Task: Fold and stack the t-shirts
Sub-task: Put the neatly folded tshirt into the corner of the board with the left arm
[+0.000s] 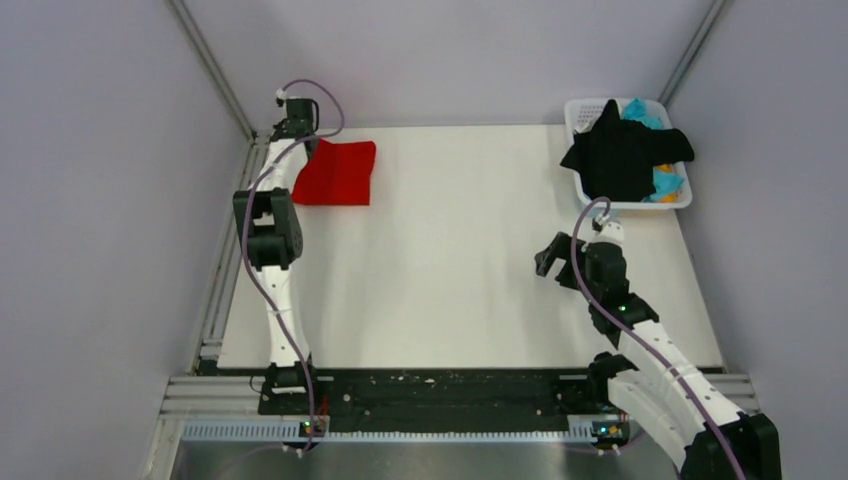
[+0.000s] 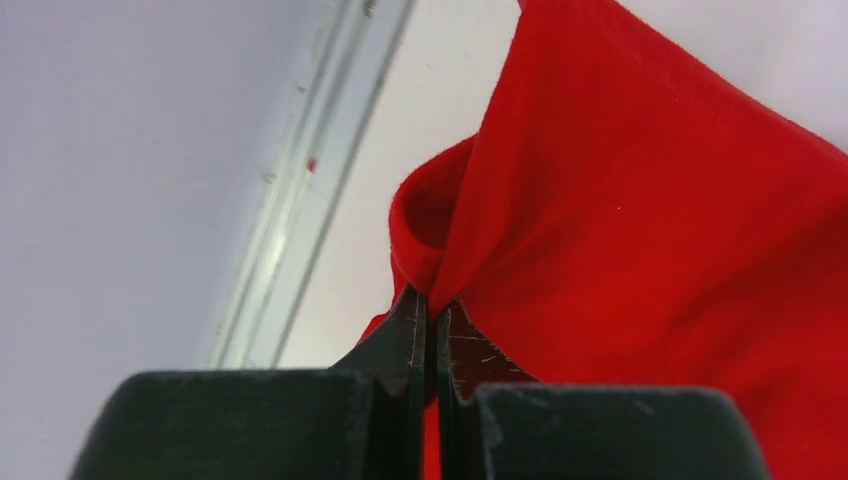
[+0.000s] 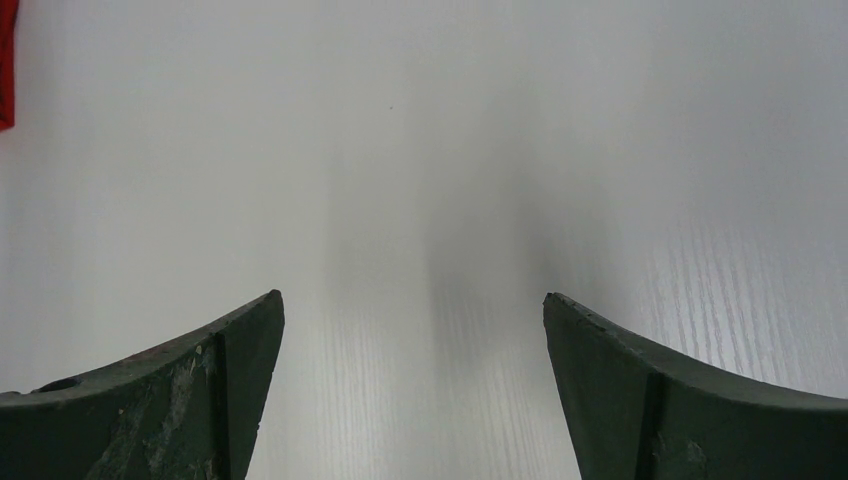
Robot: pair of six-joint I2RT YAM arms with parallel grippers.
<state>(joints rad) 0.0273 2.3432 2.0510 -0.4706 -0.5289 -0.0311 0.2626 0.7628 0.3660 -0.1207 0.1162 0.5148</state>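
The folded red t-shirt (image 1: 338,172) lies at the table's far left corner. My left gripper (image 1: 306,143) is at its far left corner, shut on a pinch of the red cloth (image 2: 640,220), which bunches up at the fingertips (image 2: 415,310). A black t-shirt (image 1: 622,152) drapes over a white basket (image 1: 578,110) at the far right, with cyan (image 1: 641,110) and orange (image 1: 664,168) cloth under it. My right gripper (image 1: 552,258) hangs open and empty over bare table (image 3: 420,180), in front of the basket. A sliver of red cloth (image 3: 6,60) shows at the right wrist view's left edge.
Grey walls close in on both sides. A metal rail (image 1: 215,290) runs along the table's left edge, close beside the left gripper. A black strip (image 1: 440,395) crosses the near edge between the arm bases.
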